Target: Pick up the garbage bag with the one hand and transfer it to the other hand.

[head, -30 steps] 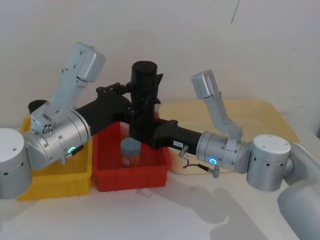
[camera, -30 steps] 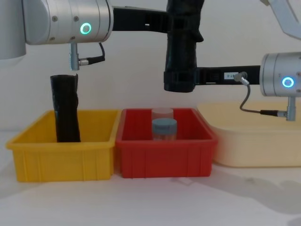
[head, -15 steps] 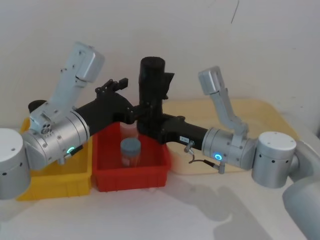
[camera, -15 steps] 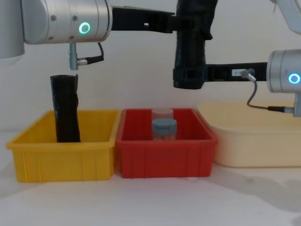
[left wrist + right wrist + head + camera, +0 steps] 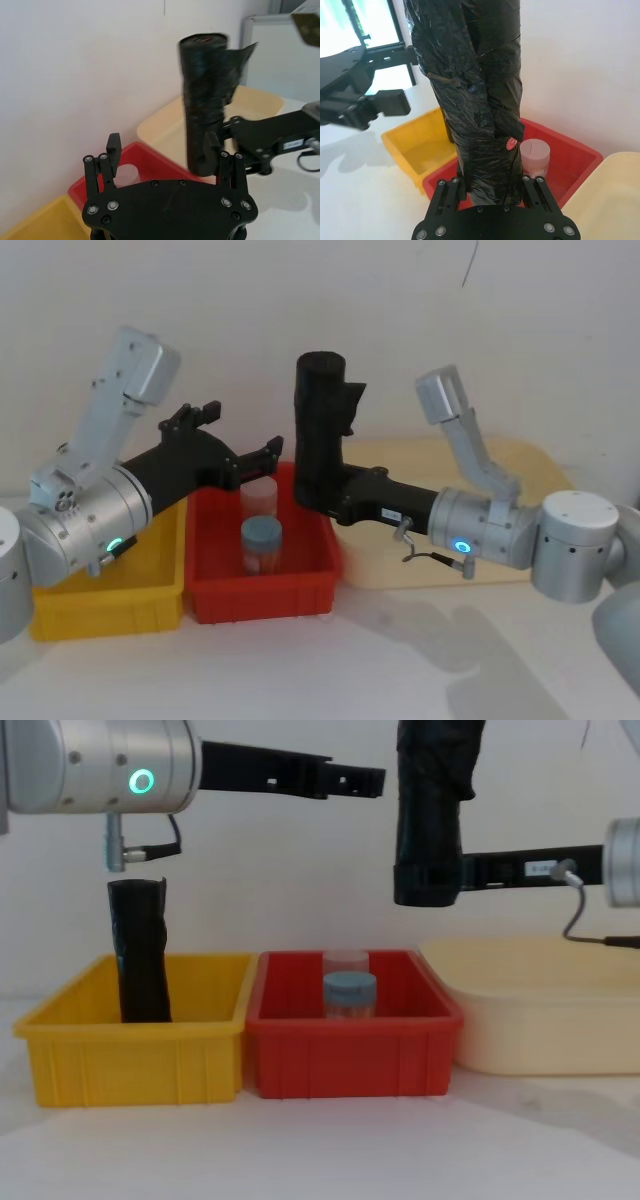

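Observation:
The garbage bag (image 5: pixel 320 430), a thick wrinkled black roll, stands upright in the air above the red bin's right side. My right gripper (image 5: pixel 318 498), on the arm with the blue ring, is shut on the bag's lower end; the right wrist view has the bag (image 5: pixel 475 85) rising from between the fingers of the right gripper (image 5: pixel 490 185). My left gripper (image 5: pixel 243 430), on the green-ringed arm, is open and stands clear to the bag's left. In the chest view the left gripper (image 5: pixel 368 780) ends just short of the bag (image 5: pixel 430 810). In the left wrist view the left gripper (image 5: pixel 163 150) holds nothing.
A yellow bin (image 5: pixel 130 1060) on the left holds a slimmer black roll (image 5: pixel 140 950) standing upright. The red bin (image 5: pixel 350 1055) in the middle holds a blue-capped jar (image 5: pixel 349 992) and a clear cup behind it. A cream tray (image 5: pixel 540 1020) lies to the right.
My left gripper has opened, let go of the bag and drawn back to the left. The right gripper has carried the bag to the right and a little higher.

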